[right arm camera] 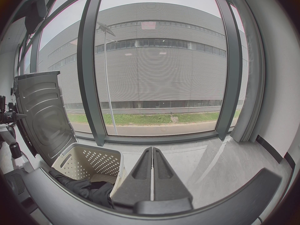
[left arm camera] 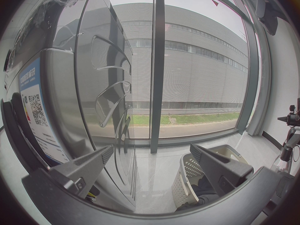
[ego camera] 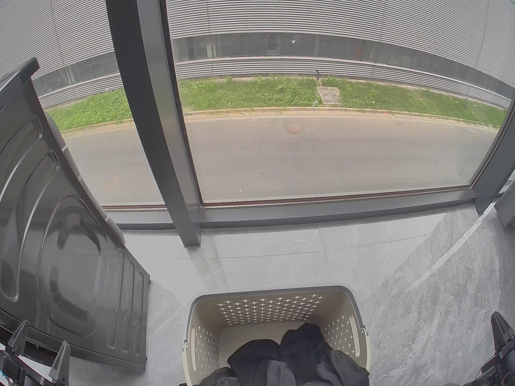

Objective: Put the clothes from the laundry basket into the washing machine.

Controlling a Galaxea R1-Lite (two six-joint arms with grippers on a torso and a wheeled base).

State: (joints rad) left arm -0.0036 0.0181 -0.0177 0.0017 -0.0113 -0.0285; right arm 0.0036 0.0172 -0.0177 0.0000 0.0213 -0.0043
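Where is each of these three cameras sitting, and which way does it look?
Head view: atop the robot, looking down at the laundry basket; left hand and right hand at the bottom corners.
Left wrist view: behind its open hand, facing the window.
Right wrist view: behind its shut hand, facing the window.
All share the laundry basket.

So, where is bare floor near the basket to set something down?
Bare floor lies between the basket and the window, and more on the basket's right. On its left it is tight: the washer door stands close. Clothes fill the basket's near part.
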